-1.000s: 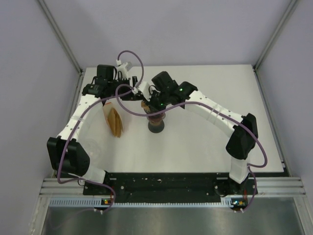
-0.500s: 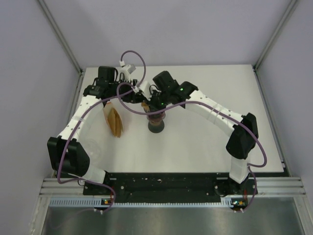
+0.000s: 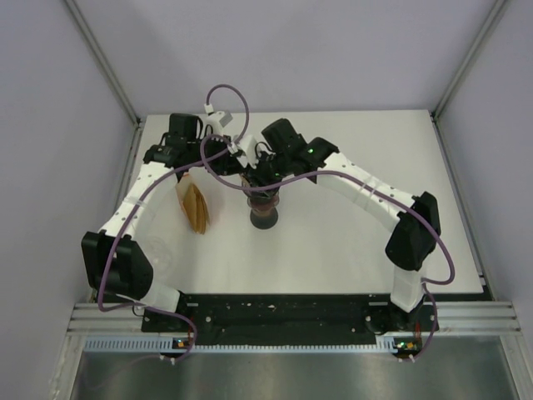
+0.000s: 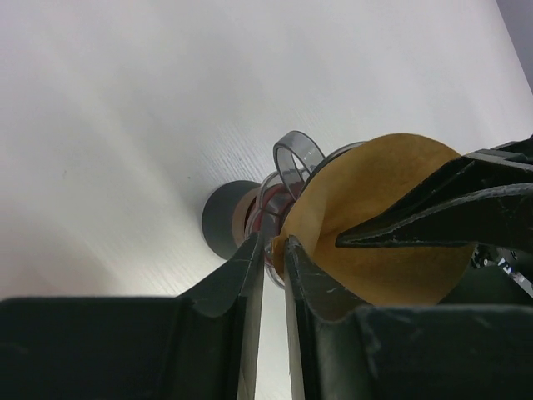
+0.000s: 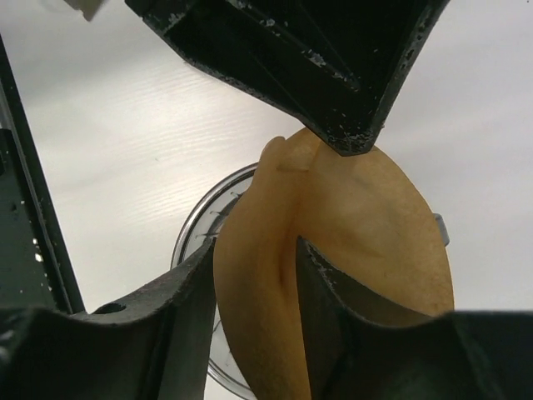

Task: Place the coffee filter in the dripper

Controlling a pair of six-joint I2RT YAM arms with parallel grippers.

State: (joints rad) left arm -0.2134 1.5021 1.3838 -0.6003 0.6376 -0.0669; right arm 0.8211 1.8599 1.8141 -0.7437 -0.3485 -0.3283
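The brown paper coffee filter [image 4: 375, 200] hangs just above the clear dripper [image 4: 293, 158], which stands on a dark base [image 4: 221, 223] mid-table. My left gripper [image 4: 272, 243] has its fingers nearly together, pinching the filter's rim at the tips. In the right wrist view my right gripper [image 5: 256, 246] stands open, with a fold of the filter [image 5: 366, 217] loose between its fingers and the dripper's rim [image 5: 198, 223] below. The left gripper's tips [image 5: 354, 142] hold the filter's top edge there. From above, both grippers meet over the dripper [image 3: 265, 212].
A stack of spare brown filters [image 3: 196, 208] leans on the table left of the dripper, under the left forearm. The left arm's purple cable [image 3: 218, 158] loops over the grippers. Frame posts and grey walls enclose the white table [image 3: 375, 150].
My left gripper has closed onto the filter's rim. My right gripper, shut on the filter a second ago, has opened. Both arms have stayed almost in place above the dripper.
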